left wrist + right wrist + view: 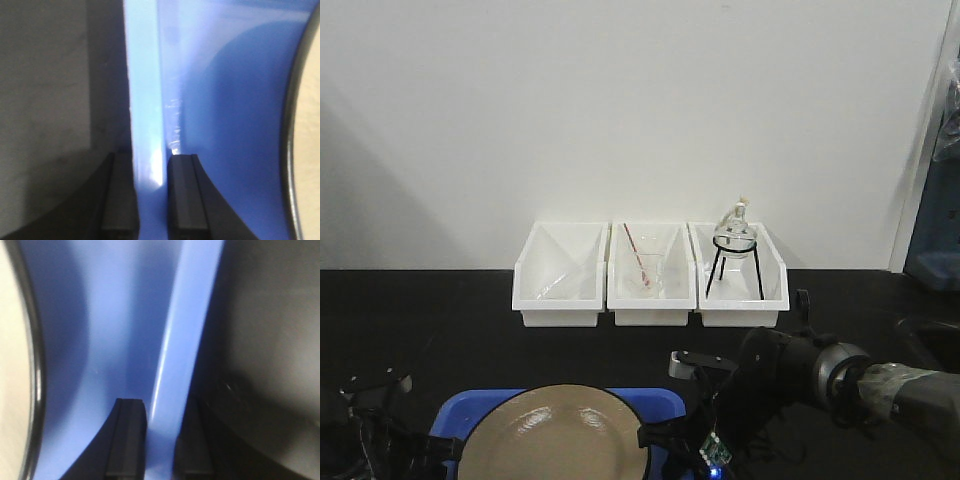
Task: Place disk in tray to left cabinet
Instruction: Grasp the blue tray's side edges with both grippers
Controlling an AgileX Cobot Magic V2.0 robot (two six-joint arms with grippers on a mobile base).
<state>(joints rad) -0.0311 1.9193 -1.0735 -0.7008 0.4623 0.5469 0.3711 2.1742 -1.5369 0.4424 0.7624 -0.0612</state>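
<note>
Tan round glossy disk lies in rectangular blue plastic tray, midway between both grippers; left gripper pinches its left rim; right gripper its right rim.

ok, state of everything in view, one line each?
disk: flat, face up, in the tray
tray: gripped on both side rims; lifted or not, cannot tell
left gripper: jaws shut on tray rim
right gripper: jaws shut on tray rim
beaker: upright in middle bin, rod leaning inside
flask: upright on tripod in right bin
</note>
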